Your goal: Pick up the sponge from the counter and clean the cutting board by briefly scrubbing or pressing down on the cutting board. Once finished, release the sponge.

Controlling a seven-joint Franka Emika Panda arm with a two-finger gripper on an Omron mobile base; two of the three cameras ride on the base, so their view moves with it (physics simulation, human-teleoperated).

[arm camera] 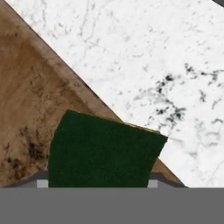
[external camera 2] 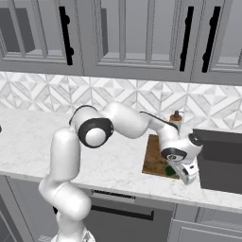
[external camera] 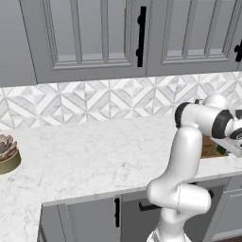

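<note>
Hand (external camera 2: 182, 174) low over the near corner of the cutting board (external camera 2: 156, 158), clenched on the sponge (arm camera: 103, 153) as far as can be judged: green top right between the fingertips in the hand view, though the tips themselves too hidden to confirm contact. Sponge straddling the board's edge, most of it above brown wood, one corner poking out over the white surface (arm camera: 166, 61). Seen from the right base view as a small green patch (external camera 2: 169, 170) under the wrist, at the board's front corner close to the surface's front lip.

Risks, judged from this pose:

- Pressing down here likely to land half on wood, half on marble; uneven footing could tilt the sponge, twist it out of the grip, or scrub marble rather than board
- Any stroke toward the front could push the sponge off the board corner and, being near the lip, off the surface altogether
- Thin board free to slide under sideways force, toward the dark sink (external camera 2: 220, 160) beside it or the small bottle (external camera 2: 176, 118) behind it
- Soft sponge apt to squash under a hard press, letting the fingertips strike wood
- Letting go at this spot could leave the sponge teetering on the edge; safer further in over the wood
</note>
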